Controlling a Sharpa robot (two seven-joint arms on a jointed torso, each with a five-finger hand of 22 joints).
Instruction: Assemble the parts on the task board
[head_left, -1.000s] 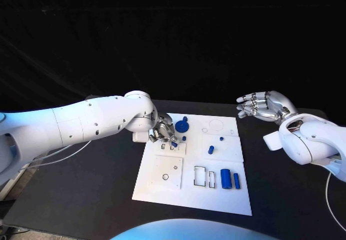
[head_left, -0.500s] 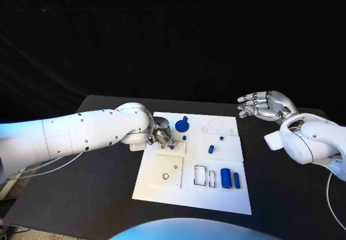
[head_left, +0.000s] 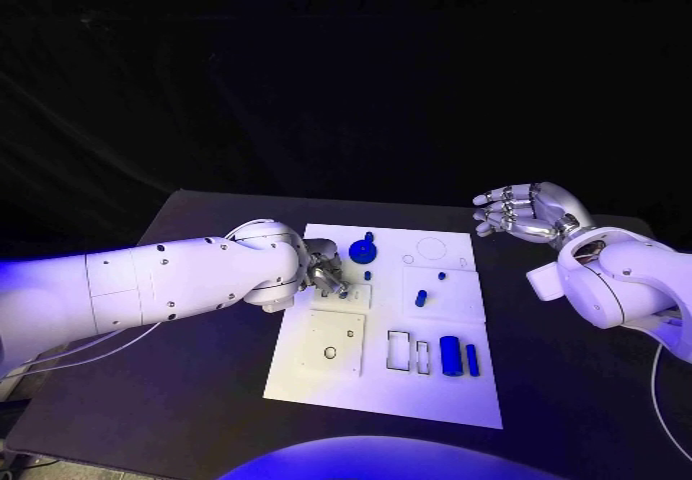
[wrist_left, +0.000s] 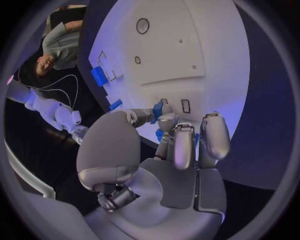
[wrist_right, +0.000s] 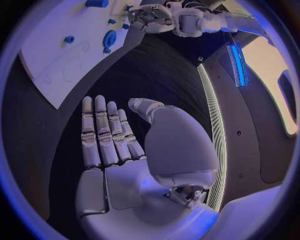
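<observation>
My left hand (head_left: 323, 270) has edged nearer along the white board (head_left: 346, 385), fingers pinching a small blue part (wrist_left: 157, 110) over its slot; my right hand (head_left: 528, 212) hovers empty, fingers loosely apart.

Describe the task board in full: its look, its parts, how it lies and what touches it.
The task board is a flat white rectangular plate lying on the black table, matte like plastic. Its surface carries outlined square panels, round holes, circle outlines and narrow rectangular slots. Small blue parts sit on it: a round piece near the far edge and two cylinders side by side nearer the robot. The left hand reaches over its far left corner, fingertips pinching a small blue part at a slot.
</observation>
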